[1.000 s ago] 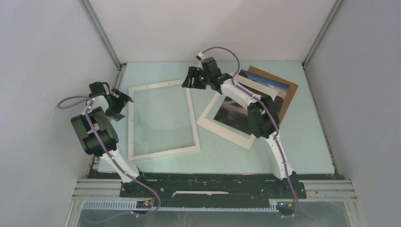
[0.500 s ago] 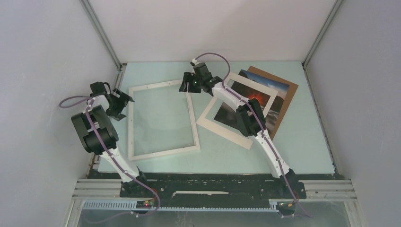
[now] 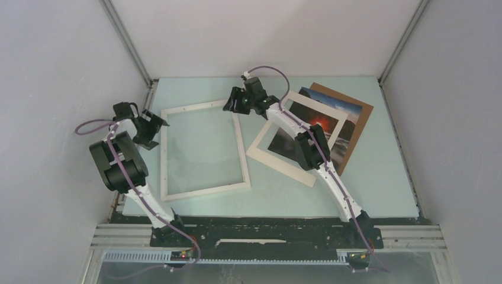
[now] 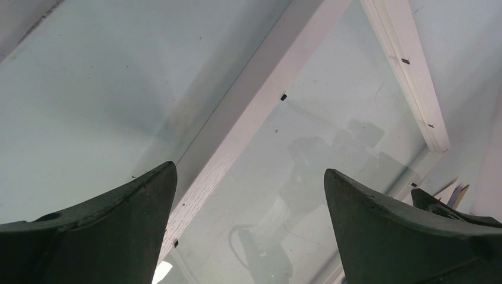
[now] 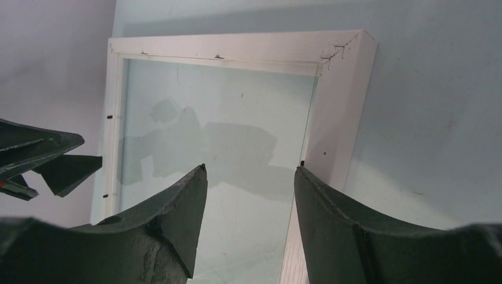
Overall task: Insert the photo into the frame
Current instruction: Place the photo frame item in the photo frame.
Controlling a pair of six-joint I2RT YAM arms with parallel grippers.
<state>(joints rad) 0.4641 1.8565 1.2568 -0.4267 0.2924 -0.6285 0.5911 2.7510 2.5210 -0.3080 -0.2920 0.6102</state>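
The white frame [image 3: 204, 190] lies flat at the left-centre of the table, with glass in it. The photo [image 3: 322, 123], a dark landscape with a red glow and a wide white border, lies to its right, partly under my right arm. My right gripper [image 3: 232, 105] is open and empty, low over the frame's far right corner [image 5: 349, 59]; its jaws [image 5: 251, 168] straddle the right rim's inner edge. My left gripper [image 3: 155, 127] is open and empty by the frame's left rim [image 4: 248, 112], its jaws [image 4: 250, 170] over that rim and the glass.
A brown backing board [image 3: 362, 111] lies at the back right, under the photo, with a blue-sky print [image 3: 349, 109] between them. The pale green table [image 3: 355, 183] is closed in by grey walls on the left, right and back.
My right gripper has moved down and a little left, at the frame's far right corner. The left arm has hardly moved.
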